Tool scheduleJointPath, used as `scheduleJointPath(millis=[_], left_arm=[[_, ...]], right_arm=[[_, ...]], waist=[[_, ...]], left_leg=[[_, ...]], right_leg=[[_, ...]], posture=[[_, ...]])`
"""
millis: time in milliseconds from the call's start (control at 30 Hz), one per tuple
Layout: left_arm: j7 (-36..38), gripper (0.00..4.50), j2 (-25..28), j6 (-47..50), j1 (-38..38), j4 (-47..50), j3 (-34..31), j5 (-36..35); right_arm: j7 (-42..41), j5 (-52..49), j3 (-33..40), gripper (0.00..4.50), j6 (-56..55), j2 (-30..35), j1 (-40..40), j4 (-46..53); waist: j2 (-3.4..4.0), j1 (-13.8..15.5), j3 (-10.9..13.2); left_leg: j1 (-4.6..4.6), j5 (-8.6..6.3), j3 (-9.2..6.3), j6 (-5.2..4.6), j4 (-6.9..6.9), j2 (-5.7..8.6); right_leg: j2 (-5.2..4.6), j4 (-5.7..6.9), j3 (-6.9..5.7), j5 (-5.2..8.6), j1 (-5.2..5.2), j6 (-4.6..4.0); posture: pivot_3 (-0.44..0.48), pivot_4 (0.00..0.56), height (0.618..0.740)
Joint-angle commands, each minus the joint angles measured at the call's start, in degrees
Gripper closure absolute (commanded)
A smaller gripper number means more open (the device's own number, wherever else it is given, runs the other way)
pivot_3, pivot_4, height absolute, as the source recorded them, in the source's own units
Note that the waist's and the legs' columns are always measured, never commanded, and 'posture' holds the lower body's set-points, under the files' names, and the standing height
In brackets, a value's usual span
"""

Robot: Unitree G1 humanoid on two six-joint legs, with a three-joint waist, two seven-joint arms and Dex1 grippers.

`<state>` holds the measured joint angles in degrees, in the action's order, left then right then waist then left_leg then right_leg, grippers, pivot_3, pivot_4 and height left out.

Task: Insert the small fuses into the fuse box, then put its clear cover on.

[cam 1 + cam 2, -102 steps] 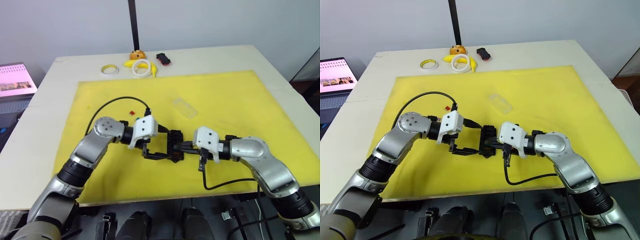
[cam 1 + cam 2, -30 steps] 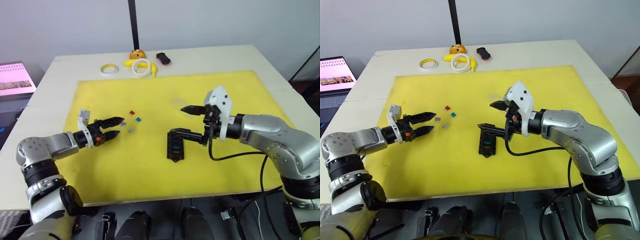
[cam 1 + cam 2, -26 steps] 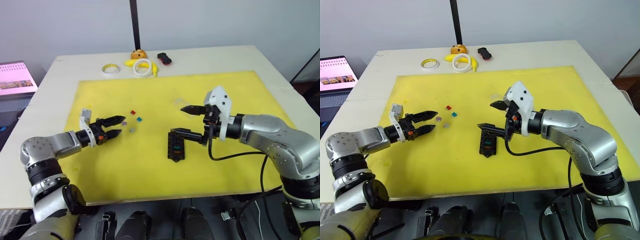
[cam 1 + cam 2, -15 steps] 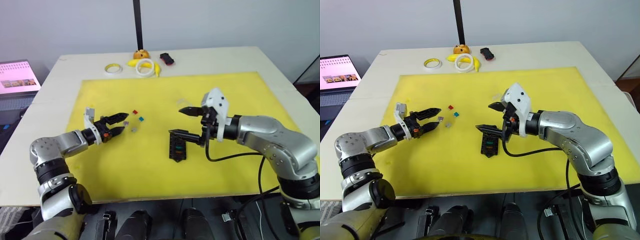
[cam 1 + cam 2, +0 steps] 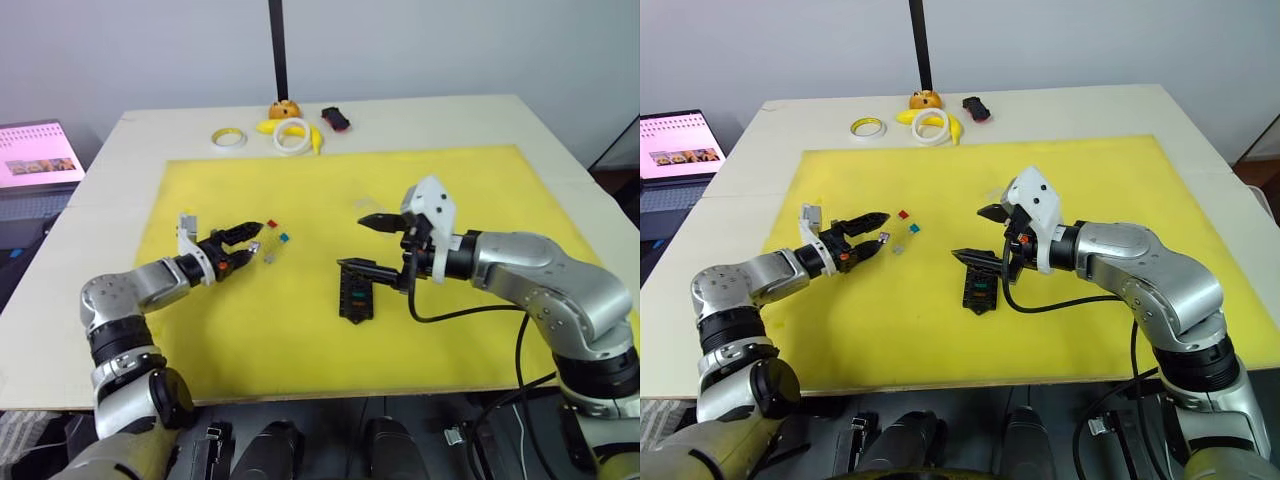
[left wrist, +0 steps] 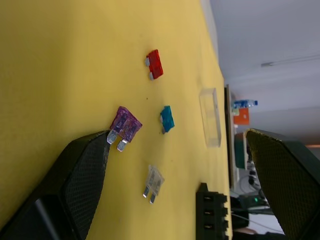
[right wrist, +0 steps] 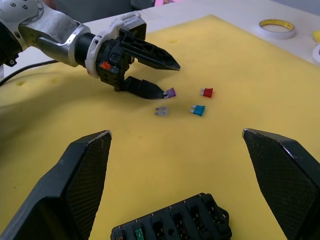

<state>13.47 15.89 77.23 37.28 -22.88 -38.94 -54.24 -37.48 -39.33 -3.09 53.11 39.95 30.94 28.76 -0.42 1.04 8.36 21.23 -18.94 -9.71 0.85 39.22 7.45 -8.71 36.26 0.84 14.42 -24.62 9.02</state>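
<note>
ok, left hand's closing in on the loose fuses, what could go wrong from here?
1. The open left hand has its lower finger tip at the flat-lying tiny purple blade fuse; it may push it instead of pinching it.
2. The grey fuse and teal fuse lie close by and could get knocked.

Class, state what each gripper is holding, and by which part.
Nothing is held. The left gripper is open beside the purple fuse; the right gripper is open above the fuse box.
</note>
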Motion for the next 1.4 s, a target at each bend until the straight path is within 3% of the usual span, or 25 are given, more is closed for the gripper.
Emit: scheduleJointPath(millis=[33, 133, 500, 600, 700, 1033, 1233, 1400], left_arm=[[-0.33, 0.8, -0.52, -2.01, -1.15, -1.85, 1.28, 1.44], [-0.36, 2.32, -0.17, -2.17, -1.06, -3.28, 2.22, 2.29], [1.86, 2.32, 1.83, -6.38, -1.39, -6.5, 5.69, 5.1], [1.78, 3.21, 2.19, -7.92, -1.95, -6.98, 6.18, 5.7], [1.98, 4.43, 3.51, -7.9, -2.33, -6.81, 5.76, 5.2], [2.03, 4.43, 9.3, -0.46, 0.92, 1.3, 1.9, -2.46], [6.39, 4.43, 12.41, 4.81, 1.02, 8.45, 2.27, -7.96], [5.65, 4.43, 12.64, 5.74, -0.51, 9.83, 3.68, -6.72]], right_arm=[[0.64, 0.12, 1.52, 0.0, 0.17, 0.17, 0.8, 1.23], [0.85, -0.02, 1.47, 0.0, 0.59, 0.11, 0.99, 1.47], [0.77, 0.04, 1.02, 0.0, 0.8, -0.01, 1.58, 1.29], [0.75, 0.13, 0.91, 0.0, 0.71, -0.16, 1.66, 1.14], [0.86, -0.07, 0.97, 0.0, 0.78, -0.31, 1.35, 1.54], [0.32, -0.69, 1.62, 0.0, -0.13, -1.15, 0.4, 1.5], [0.5, -3.24, 3.76, 0.0, 1.04, -2.63, 0.38, 0.59], [-0.06, -3.15, 3.76, 0.0, 1.26, -1.65, 0.02, -0.04]], waist=[[0.0, -0.06, 0.0], [0.0, -0.15, 0.0], [0.01, -0.16, 0.0], [0.04, -0.17, -0.03], [0.14, -0.32, -0.11], [0.18, -1.72, -0.14], [0.17, -1.64, -0.14], [0.17, -1.69, -0.13]], left_leg=[[0.0, 0.01, -0.01, 0.01, 0.0, 0.0], [0.01, 0.0, -0.01, 0.01, 0.0, 0.0], [0.0, 0.0, -0.02, 0.01, -0.02, 0.0], [-0.04, 0.0, -0.02, 0.01, -0.02, 0.0], [-0.06, 0.01, -0.01, 0.01, -0.04, -0.02], [0.16, 0.01, 0.02, 0.02, -0.1, -0.11], [0.23, 0.0, 0.02, 0.01, -0.15, -0.06], [0.22, 0.0, 0.0, 0.01, -0.13, -0.05]], right_leg=[[0.01, 0.0, 0.0, 0.0, 0.0, 0.0], [0.01, 0.0, 0.0, 0.0, -0.02, 0.0], [0.01, -0.01, 0.0, 0.0, -0.02, 0.0], [0.01, 0.0, 0.0, 0.0, 0.02, 0.0], [0.03, 0.0, 0.0, 0.0, 0.02, 0.0], [0.09, 0.08, 0.03, 0.0, -0.33, 0.0], [0.04, 0.05, 0.03, 0.0, -0.39, 0.0], [0.05, 0.02, 0.03, 0.0, -0.35, 0.0]], posture=[[0.0, 0.15, 0.74], [0.0, 0.15, 0.74], [0.0, 0.15, 0.74], [0.0, 0.15, 0.74], [0.0, 0.15, 0.74], [0.0, 0.15, 0.74], [0.0, 0.15, 0.74], [0.0, 0.15, 0.74]])
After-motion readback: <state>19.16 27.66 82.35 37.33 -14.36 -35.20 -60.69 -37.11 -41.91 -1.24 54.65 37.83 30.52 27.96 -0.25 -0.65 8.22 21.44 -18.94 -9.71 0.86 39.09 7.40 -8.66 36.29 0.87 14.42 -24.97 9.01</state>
